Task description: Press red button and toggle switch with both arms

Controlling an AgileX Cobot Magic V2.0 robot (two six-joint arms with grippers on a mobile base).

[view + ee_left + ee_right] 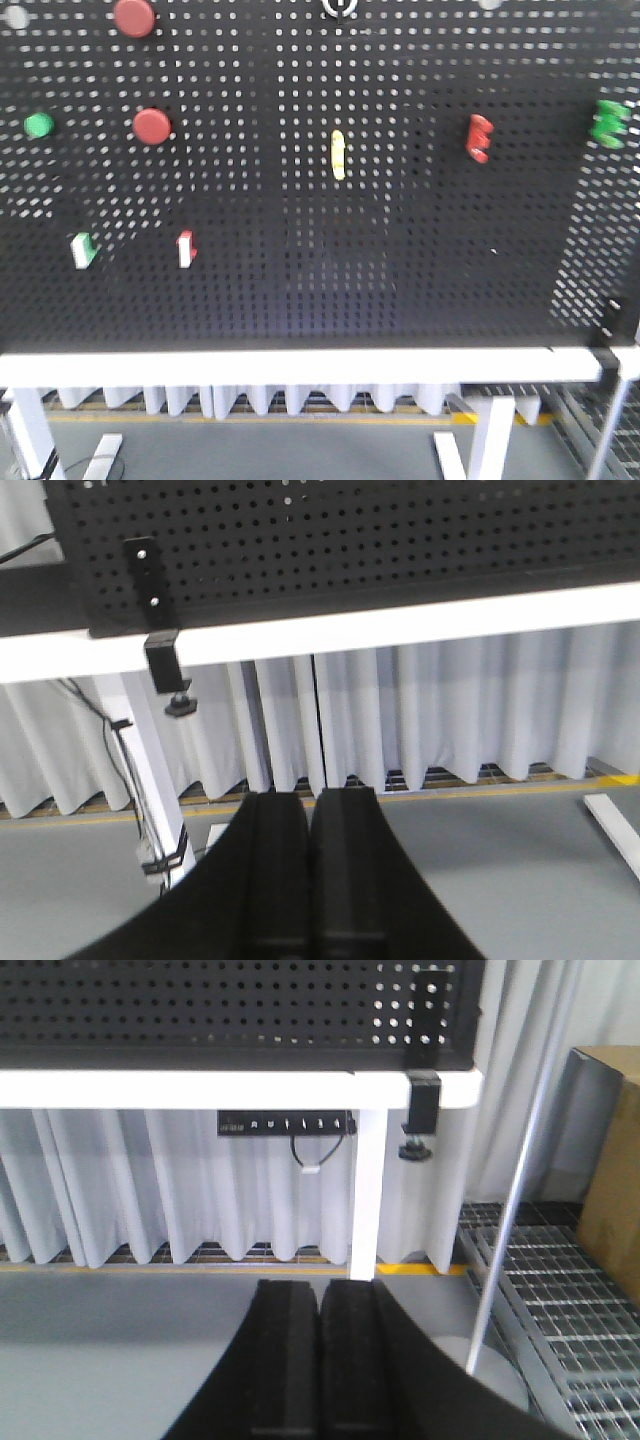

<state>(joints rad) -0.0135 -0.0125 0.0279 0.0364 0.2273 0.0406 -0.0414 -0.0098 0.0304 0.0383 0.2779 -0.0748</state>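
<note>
- A green button (38, 125) sits far out at 9 o'clock on the black pegboard (300, 290), with a green-and-white rocker (83, 250) below it at about 8 o'clock.
- The upper red button (134, 17) is at 11 o'clock by the board's top edge. The lower red button (152, 126) is straight beneath it, just right of the green button.
- A red-and-white rocker (185, 249) lies at 6 o'clock from the lower red button.
- A yellow upright handle (338, 154) stands near the board's middle.
- The toggle switch (340, 6) is at 12 o'clock, directly above the yellow handle. Its silver ring is cut by the top of the front view.
- A red part (479, 138) sits at 2 o'clock and a green part (610, 123) is by the right edge; both are too blurred to identify.
- Left gripper (311, 798): its black fingers (278, 860) are pressed together with nothing between them. It is low and aimed at the white table edge (400, 630) under the board, with a black clamp (162, 662) at 11 o'clock.
- Right gripper (319, 1288): its fingers (288, 1350) are likewise together and empty, below the table. The white leg (367, 1190) is at 12 o'clock and a cardboard box (612, 1160) at 3 o'clock.
</note>
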